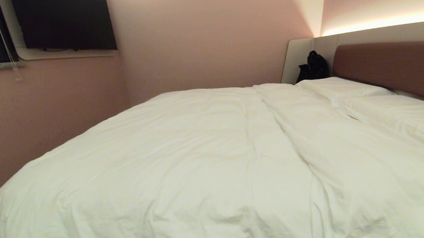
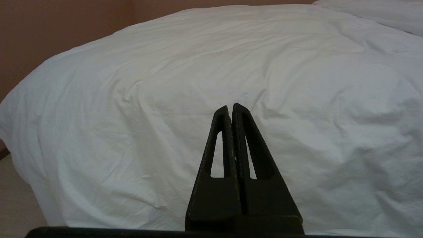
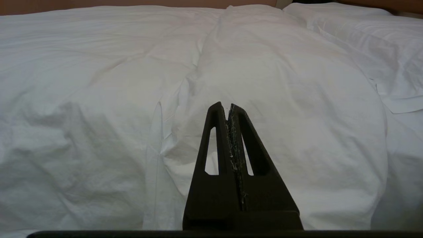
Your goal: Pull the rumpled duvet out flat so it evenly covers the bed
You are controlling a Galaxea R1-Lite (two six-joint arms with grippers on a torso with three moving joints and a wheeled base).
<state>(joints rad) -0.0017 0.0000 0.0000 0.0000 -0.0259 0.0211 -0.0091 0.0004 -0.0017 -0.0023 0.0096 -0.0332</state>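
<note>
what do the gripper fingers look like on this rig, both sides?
Left gripper: matte black tapered fingers, each with a long slot cut through. Right gripper: same shape, with whitish scuffs along the inner edges. No cables or markings visible; arms out of frame.

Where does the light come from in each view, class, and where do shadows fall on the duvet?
Head view: a warm strip glows above the headboard; the duvet is evenly lit. Left wrist view: shadow sits right of the shut left gripper. Right wrist view: shadow sits left of the shut right gripper.
</note>
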